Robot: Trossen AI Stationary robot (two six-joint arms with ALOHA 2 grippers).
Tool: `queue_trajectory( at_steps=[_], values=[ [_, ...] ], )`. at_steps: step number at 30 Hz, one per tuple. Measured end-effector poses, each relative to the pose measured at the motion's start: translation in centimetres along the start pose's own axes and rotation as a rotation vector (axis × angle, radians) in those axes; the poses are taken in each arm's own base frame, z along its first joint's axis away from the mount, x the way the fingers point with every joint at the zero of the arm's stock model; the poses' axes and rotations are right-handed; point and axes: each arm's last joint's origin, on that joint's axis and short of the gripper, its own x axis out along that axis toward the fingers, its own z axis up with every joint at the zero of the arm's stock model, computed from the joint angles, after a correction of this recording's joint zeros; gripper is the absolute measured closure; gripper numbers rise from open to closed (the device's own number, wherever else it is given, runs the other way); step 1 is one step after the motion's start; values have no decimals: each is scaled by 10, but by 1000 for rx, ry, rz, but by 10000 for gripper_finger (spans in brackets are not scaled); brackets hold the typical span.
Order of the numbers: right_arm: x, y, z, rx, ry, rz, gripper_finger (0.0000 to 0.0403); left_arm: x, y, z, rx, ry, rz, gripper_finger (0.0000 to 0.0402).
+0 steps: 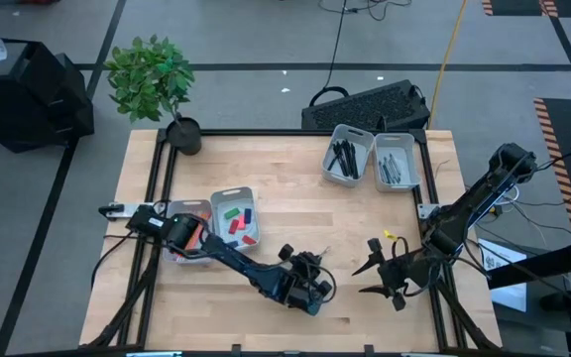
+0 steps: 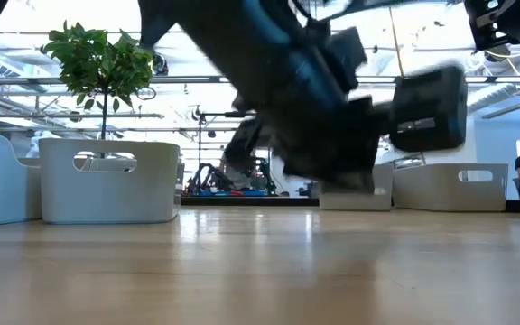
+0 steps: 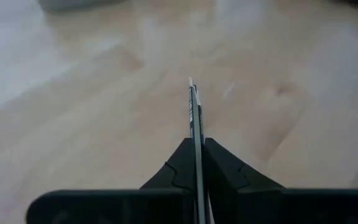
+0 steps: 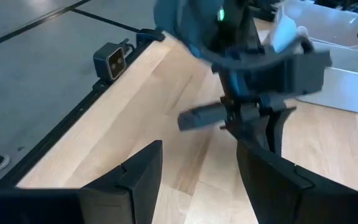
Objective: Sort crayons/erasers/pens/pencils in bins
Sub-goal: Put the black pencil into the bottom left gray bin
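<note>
On the left half of the bench (image 1: 295,213), two light-grey bins sit side by side: one (image 1: 188,220) is mostly covered by the left arm, with something orange showing by its wall, and the other (image 1: 234,216) holds red, green and blue erasers (image 1: 234,218). Farther along, near the front edge, the left pincer (image 3: 197,146) is pressed together on a thin dark stick (image 3: 195,118), apparently a pen, though a pencil cannot be ruled out. It juts forward from between the fingers, with its tip above bare wood. Such a stick should be light, stiff and smooth, so it is likely to swivel or slip if pinched near one end; a hold close to its middle, across its width, looks safest, and a gentle squeeze ought to be enough.

Toward the far right corner stand the other two bins. One (image 1: 348,154) holds black pens (image 1: 342,159); its neighbour (image 1: 397,162) holds thin grey-looking sticks (image 1: 393,167), too small to name. Below them, at the right front, the right pincer (image 4: 199,171) hangs spread and empty just beside the left one.

Much stays unclear. How much of the gripped stick lies behind the fingers is hidden, and its colour is hard to judge. A tiny yellow speck (image 1: 388,235) near the right pincer cannot be identified. From bench height, a blurred arm blocks the middle of the view.
</note>
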Motion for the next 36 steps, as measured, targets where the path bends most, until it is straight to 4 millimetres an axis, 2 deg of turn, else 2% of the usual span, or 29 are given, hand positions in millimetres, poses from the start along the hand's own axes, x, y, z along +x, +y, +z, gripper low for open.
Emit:
queue_trajectory(
  at_steps=[5, 12, 19, 25, 31, 36],
  values=[
    [0, -1, 0, 0, -3, -24, 202, -9, 0, 16, 25, -27, -7, 386],
    [0, -1, 0, 0, -3, -24, 202, -21, 1, 33, 14, -39, -22, 373],
    [0, -1, 0, 0, -3, -25, 202, -47, 12, 64, 38, -20, -11, 387],
    [0, -1, 1, 3, -10, -27, 202, -80, 36, 94, 66, 19, 50, 369],
    [0, -1, 3, 13, -31, -25, 202, -115, 65, 111, 89, 78, 139, 387],
    [0, -1, 5, 26, -52, -44, 202, -145, 89, 118, 87, 116, 226, 373]
  ],
)
